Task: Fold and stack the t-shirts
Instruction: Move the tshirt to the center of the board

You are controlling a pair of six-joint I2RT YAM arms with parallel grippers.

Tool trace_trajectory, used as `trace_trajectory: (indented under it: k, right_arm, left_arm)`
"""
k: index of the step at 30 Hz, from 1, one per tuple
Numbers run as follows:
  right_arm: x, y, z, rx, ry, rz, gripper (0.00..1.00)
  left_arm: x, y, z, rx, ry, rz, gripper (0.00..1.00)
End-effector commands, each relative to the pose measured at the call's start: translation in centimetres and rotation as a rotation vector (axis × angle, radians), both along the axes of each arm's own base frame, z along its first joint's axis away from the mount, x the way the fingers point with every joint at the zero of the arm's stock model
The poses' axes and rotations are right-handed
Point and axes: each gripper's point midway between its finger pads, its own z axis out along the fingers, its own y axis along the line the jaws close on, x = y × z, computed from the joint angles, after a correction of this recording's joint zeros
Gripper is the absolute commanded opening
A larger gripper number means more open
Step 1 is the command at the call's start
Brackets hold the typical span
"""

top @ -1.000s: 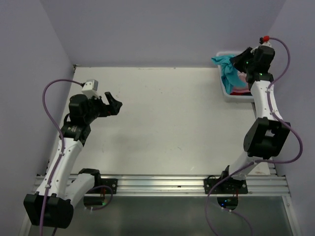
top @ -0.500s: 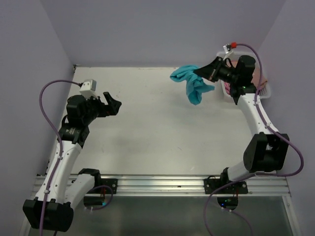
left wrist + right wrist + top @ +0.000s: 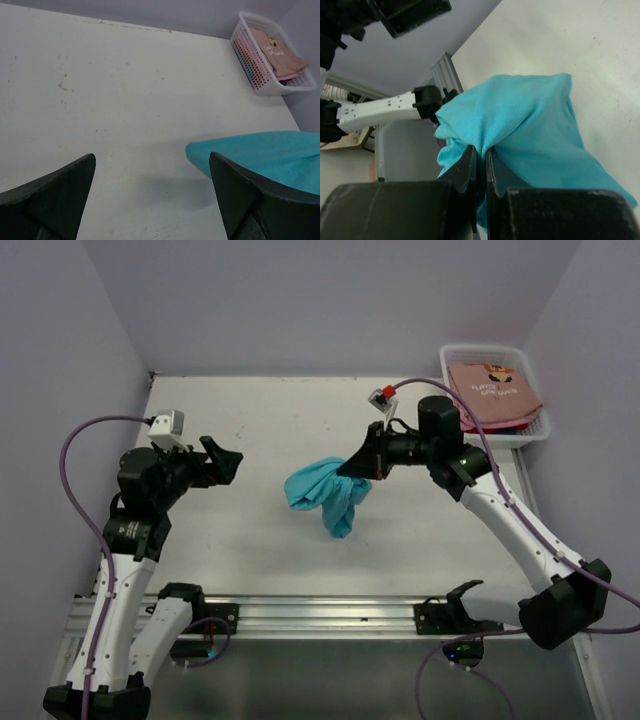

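Teal t-shirt (image 3: 325, 497) hangs bunched over the middle of the table (image 3: 250, 415), pinched between the closed fingers of the right gripper (image 3: 352, 471), the left gripper (image 3: 224, 457) wide open and empty nearby; the next move looks to be spreading it flat for folding.

Seen from above, the right gripper (image 3: 354, 471) reaches toward the middle of the white table (image 3: 260, 540), clamped on a bunched teal shirt (image 3: 322, 496) that hangs from its tip in a loose clump. Whether the cloth touches the tabletop cannot be told from this angle. At the table's left side the left gripper (image 3: 227, 461) is raised and points toward the shirt, fingers spread, holding nothing, well apart from the cloth. In the far right corner stands a white basket (image 3: 531, 436) with a pink shirt (image 3: 494, 390) bearing small dark print lying on top. Purple cables (image 3: 72, 490) loop from both arms.
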Motion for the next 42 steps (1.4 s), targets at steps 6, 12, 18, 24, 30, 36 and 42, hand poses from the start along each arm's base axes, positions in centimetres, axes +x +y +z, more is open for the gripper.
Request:
trace_trajectory:
  k: [6,12,18,24,30,36,42]
  right_arm:
    - [-5.3,-0.3,-3.4,-0.054,0.077,0.069,0.0]
    - [-7.5,0.5,-4.0,-0.033,0.117,0.212,0.0]
    - [2.7,1.1,-10.2,-0.279,0.197,-0.149,0.0]
    - [12.4,-0.7,-22.1,-0.718,0.443,-0.544,0.21]
    - [13.2,-1.1,-22.0,-0.776,0.317,-0.633,0.99]
    - [13.7,-2.5,-16.5,-0.669,0.173,-0.727,0.99]
    - [13.5,-4.1,-11.4,-0.556,0.056,-0.817,0.99]
  left_arm:
    - [-2.9,-0.7,3.5,-0.031,-0.036,-0.054,1.0]
    - [-3.6,-0.5,4.7,-0.034,-0.062,-0.043,1.0]
    - [-2.1,-0.7,3.1,-0.048,-0.015,-0.038,1.0]
    - [-0.4,-1.4,1.1,-0.08,0.048,-0.057,1.0]
    - [-0.8,-3.6,0.5,-0.107,0.025,-0.199,1.0]
    - [-0.6,-6.2,-1.3,-0.095,0.045,-0.329,1.0]
    - [0.1,-11.3,-2.0,0.05,0.032,-0.429,1.0]
